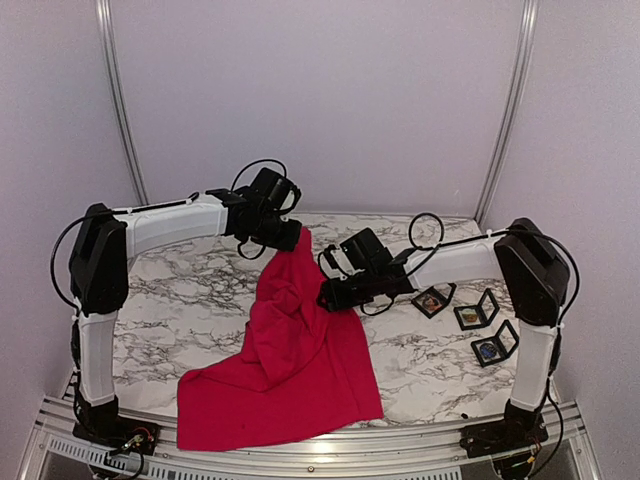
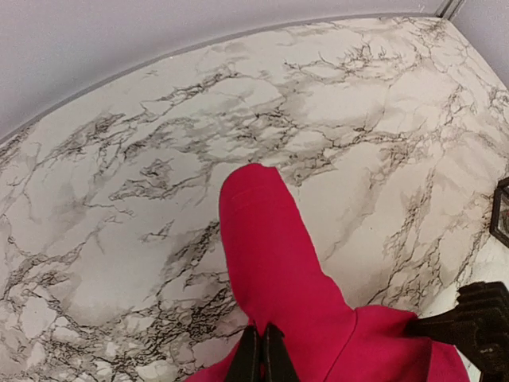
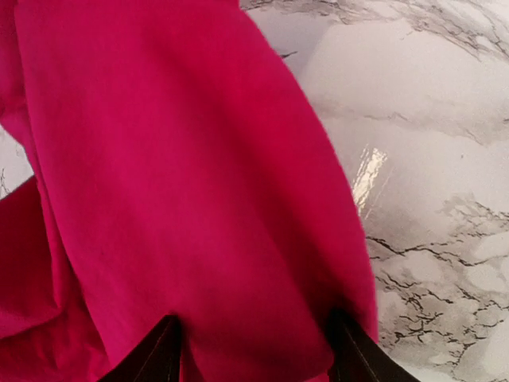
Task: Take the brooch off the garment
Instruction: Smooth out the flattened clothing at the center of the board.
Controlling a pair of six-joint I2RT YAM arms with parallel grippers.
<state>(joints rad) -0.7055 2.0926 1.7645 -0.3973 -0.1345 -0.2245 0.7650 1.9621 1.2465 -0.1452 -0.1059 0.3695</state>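
From above, the garment [image 1: 290, 360] lies limp on the marble table [image 1: 190, 300]. Its peak at 12 o'clock is lifted by the left gripper [image 1: 285, 238], and the right gripper [image 1: 328, 297] is at its 3 o'clock edge. The brooch cases are on the right of the table.

In the left wrist view, the jaws are closed on a thin fold of red cloth.

In the right wrist view, the jaws stand apart, with cloth spread between them but not pinched.

I judge the shirt light, soft and a little slippery. It is best held on a doubled fold.
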